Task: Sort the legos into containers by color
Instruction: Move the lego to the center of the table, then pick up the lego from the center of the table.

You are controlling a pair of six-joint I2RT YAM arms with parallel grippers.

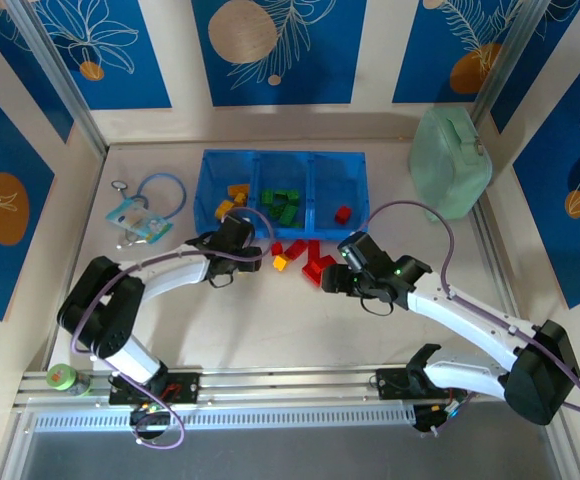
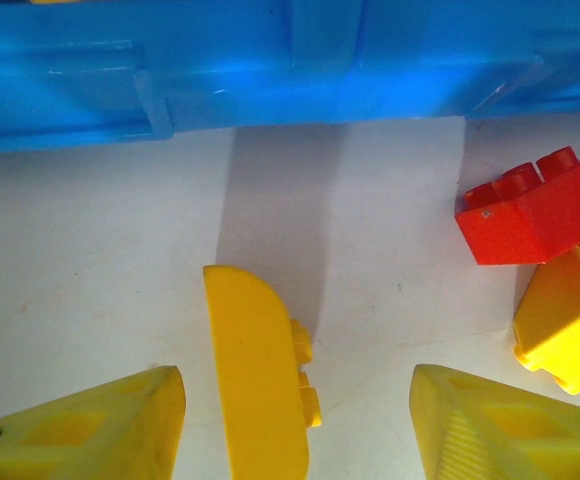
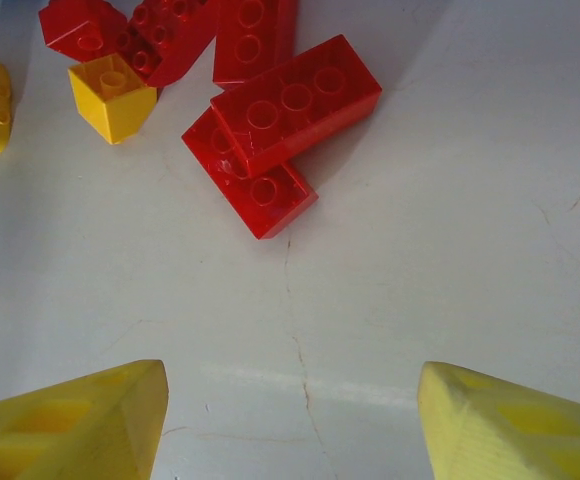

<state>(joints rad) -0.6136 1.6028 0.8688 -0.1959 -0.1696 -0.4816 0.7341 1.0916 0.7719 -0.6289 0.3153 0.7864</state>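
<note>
In the left wrist view a yellow lego (image 2: 257,385) lies on its side on the table between my left gripper's (image 2: 296,380) fingers, nearer the left one, with a gap on each side. That gripper is open, just short of the blue tray wall (image 2: 270,80). A red lego (image 2: 530,210) and another yellow one (image 2: 570,325) lie to its right. My right gripper (image 3: 292,368) is open over bare table, with a pile of red legos (image 3: 290,100) and a small yellow one (image 3: 115,95) ahead. From above, the containers (image 1: 206,190) hold yellow, green and red legos from left to right.
A pale green lidded box (image 1: 450,160) stands at the back right. A blue cord with a packet (image 1: 145,215) lies left of the tray. Loose red legos (image 1: 310,258) sit between the two grippers, close to the tray's front wall.
</note>
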